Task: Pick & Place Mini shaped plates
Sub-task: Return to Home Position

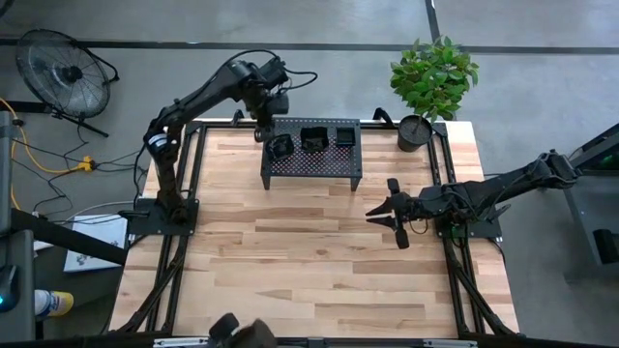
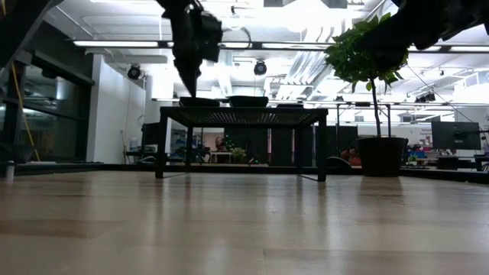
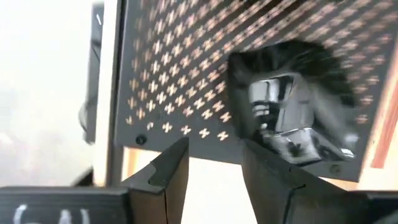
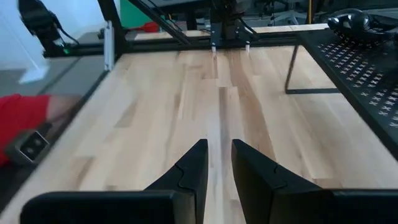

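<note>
By my reading the placing was finished, and the step in hand was the retreat to home. All the mini shaped plates [image 1: 313, 138] I could see sat in three small piles on top of the rack [image 1: 309, 166] at the far side of the counter [image 1: 309, 261]; none lay on the bare wood. The left arm [image 1: 193, 97] reached over the rack's left end, its jaws parted and empty, just beside the nearest pile [image 3: 292, 112] (the wrist camera showed only perforated metal and the counter's edge between them). The right arm [image 1: 503, 184] waited high over the counter's right side, jaws a little apart and holding nothing. I judged that the left arm would next need to lift straight clear before swinging back, so that nothing clipped that pile or the rack's rim on the way out.
</note>
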